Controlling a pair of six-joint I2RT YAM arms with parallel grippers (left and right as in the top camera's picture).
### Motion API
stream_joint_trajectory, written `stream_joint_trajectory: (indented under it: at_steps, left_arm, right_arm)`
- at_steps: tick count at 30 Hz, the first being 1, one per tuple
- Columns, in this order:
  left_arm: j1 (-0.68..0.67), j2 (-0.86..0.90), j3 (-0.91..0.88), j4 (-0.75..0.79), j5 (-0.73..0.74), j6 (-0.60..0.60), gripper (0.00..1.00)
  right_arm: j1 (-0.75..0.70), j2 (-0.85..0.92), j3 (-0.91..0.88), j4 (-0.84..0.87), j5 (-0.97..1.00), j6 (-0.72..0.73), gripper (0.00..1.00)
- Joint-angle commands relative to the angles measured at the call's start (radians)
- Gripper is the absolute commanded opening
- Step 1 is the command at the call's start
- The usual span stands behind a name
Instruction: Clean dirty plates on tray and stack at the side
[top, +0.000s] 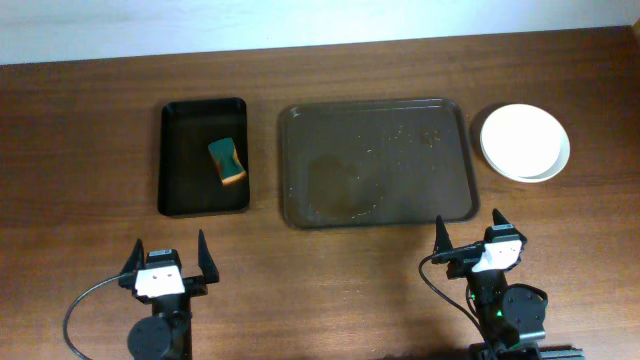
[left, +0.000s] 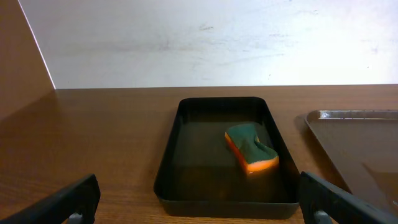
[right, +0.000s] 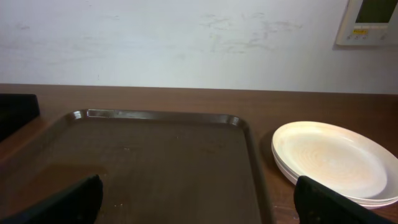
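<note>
The task is appearing to sit at its final step: the tray (top: 400, 180) is holding no plates and is showing only faint wet marks and specks on its floor. The plates (top: 524, 142) are lying stacked just beside the tray's right short side, toward the far right corner of the table (top: 80, 120). The right wrist view is showing at least two rims in the stack; the exact count cannot be told. The top plate is facing upward and is showing no orange-red smear. Being round, the plates have no long axis. The tray is lying flat with its long axis parallel to the far edge of the table, slightly right of the table's middle. The sponge (top: 227, 162) is lying inside the black tray (top: 175, 160), which is standing left of the tray, its long axis running from the far edge to the near edge. The left gripper (top: 170, 242) is hovering near the near edge, in front of the black tray, with its fingers spread and holding nothing. The right gripper (top: 468, 228) is hovering at the tray's near right corner, likewise spread and empty. The next move is judged to call only for confirming that every plate is wiped and that the stack is sitting square; no further grasp appears necessary.
</note>
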Motion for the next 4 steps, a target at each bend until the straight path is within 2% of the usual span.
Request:
stream_joint_trajectory:
  at_steps: [1, 4]
  left_arm:
    - [-0.005, -0.01, -0.003, -0.003, 0.014, 0.016, 0.99]
    - [-0.005, -0.01, -0.003, -0.003, 0.014, 0.016, 0.99]
  right_arm:
    - [0.008, -0.006, -0.005, -0.007, 0.005, 0.001, 0.98]
    - [0.008, -0.006, -0.005, -0.007, 0.005, 0.001, 0.98]
